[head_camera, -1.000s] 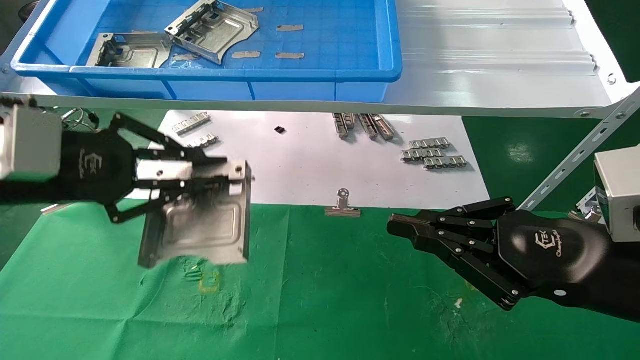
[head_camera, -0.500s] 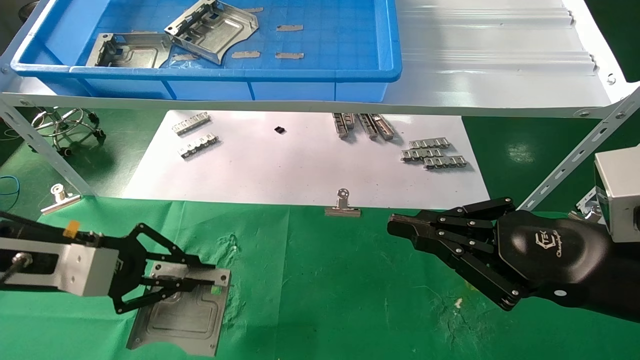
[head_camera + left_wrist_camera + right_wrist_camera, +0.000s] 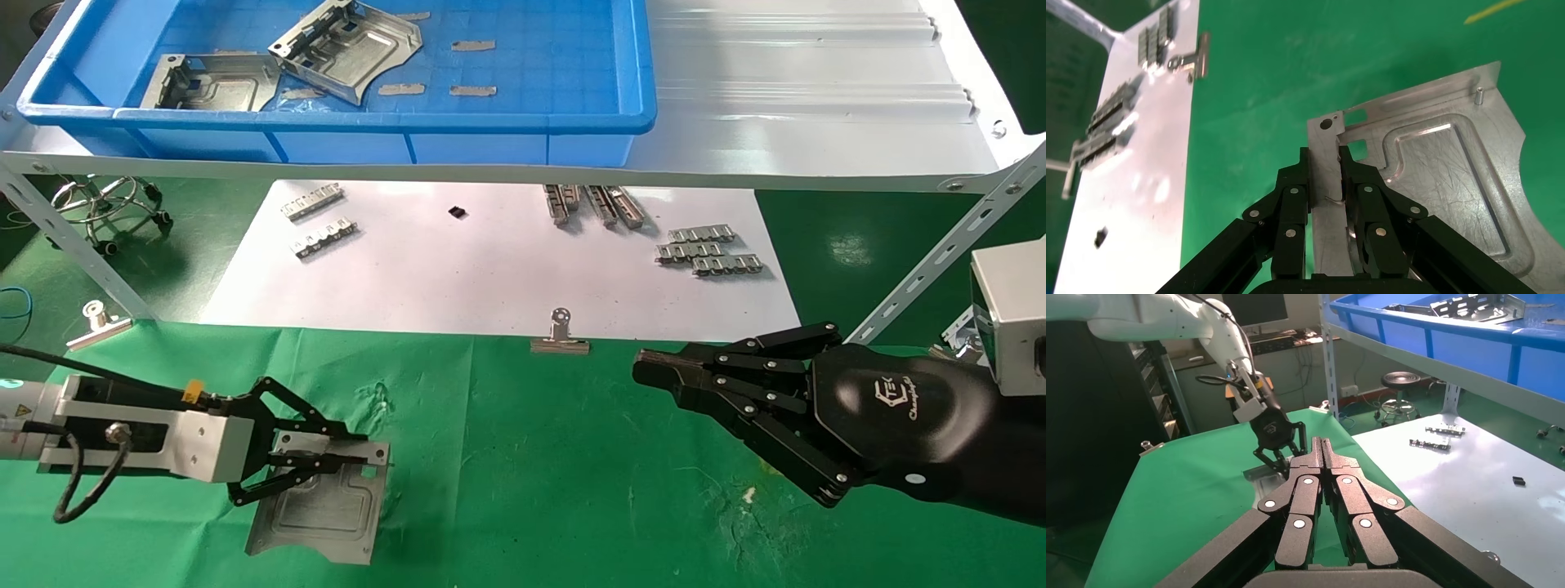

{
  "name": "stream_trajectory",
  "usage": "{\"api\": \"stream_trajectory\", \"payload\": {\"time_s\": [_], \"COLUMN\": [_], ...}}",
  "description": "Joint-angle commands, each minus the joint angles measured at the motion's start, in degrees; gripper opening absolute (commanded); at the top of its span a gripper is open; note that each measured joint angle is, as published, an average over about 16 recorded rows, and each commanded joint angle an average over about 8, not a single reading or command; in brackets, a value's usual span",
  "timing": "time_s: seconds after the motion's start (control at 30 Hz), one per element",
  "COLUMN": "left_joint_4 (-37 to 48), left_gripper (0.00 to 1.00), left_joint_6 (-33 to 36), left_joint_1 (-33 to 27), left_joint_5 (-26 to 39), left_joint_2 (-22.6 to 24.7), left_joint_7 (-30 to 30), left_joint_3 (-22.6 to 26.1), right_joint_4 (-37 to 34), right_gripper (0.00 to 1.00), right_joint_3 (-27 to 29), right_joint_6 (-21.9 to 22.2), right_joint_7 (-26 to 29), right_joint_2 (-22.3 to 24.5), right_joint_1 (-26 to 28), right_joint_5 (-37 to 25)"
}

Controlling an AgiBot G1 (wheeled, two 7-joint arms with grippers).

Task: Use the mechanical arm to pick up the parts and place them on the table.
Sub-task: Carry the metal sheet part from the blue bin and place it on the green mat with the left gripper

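Part (image 3: 323,510) — held just above the table (image 3: 531,490); I'm keeping my left gripper (image 3: 359,460) clamped on its raised edge — right gripper (image 3: 645,369) idling closed.

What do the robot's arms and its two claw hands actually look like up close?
Both grippers are black, with jointed linkage fingers held by silver pins. The right gripper has a glossy rounded shell with a white logo. The left gripper sits on an aluminium bracket with a yellow tag and black cables, on a white arm.

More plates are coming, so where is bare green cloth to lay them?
Bare table runs between the plate in the left tool and the parked right tool. The white paper behind is crowded with strips.
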Motion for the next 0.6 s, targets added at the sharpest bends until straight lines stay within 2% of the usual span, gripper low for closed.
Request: {"api": "stream_trajectory", "payload": {"time_s": [0.03,0.27,0.4,0.5,0.6], "left_joint_4": [2.3,7.5,9.5,10.5,11.2], "left_gripper": [0.0,0.0,0.05,0.19,0.49], "left_joint_6": [-0.5,-3.2,-3.7,-3.5,-3.1], "left_joint_1": [0.0,-0.3,-0.3,-0.3,-0.3], "left_joint_5": [0.2,0.7,0.6,0.6,0.6], "left_joint_2": [1.1,3.7,4.6,5.0,5.4], "left_joint_7": [1.6,4.9,5.9,6.5,7.3], "left_joint_3": [0.1,0.1,0.0,0.0,0.0], "right_joint_4": [0.0,0.0,0.0,0.0,0.0], "right_gripper": [0.0,0.0,0.0,0.0,0.0], "right_joint_3": [0.0,0.0,0.0,0.0,0.0], "right_joint_6": [0.0,0.0,0.0,0.0,0.0], "right_joint_7": [0.0,0.0,0.0,0.0,0.0], "right_joint_2": [0.0,0.0,0.0,0.0,0.0], "right_joint_1": [0.0,0.0,0.0,0.0,0.0], "right_joint_5": [0.0,0.0,0.0,0.0,0.0]}}
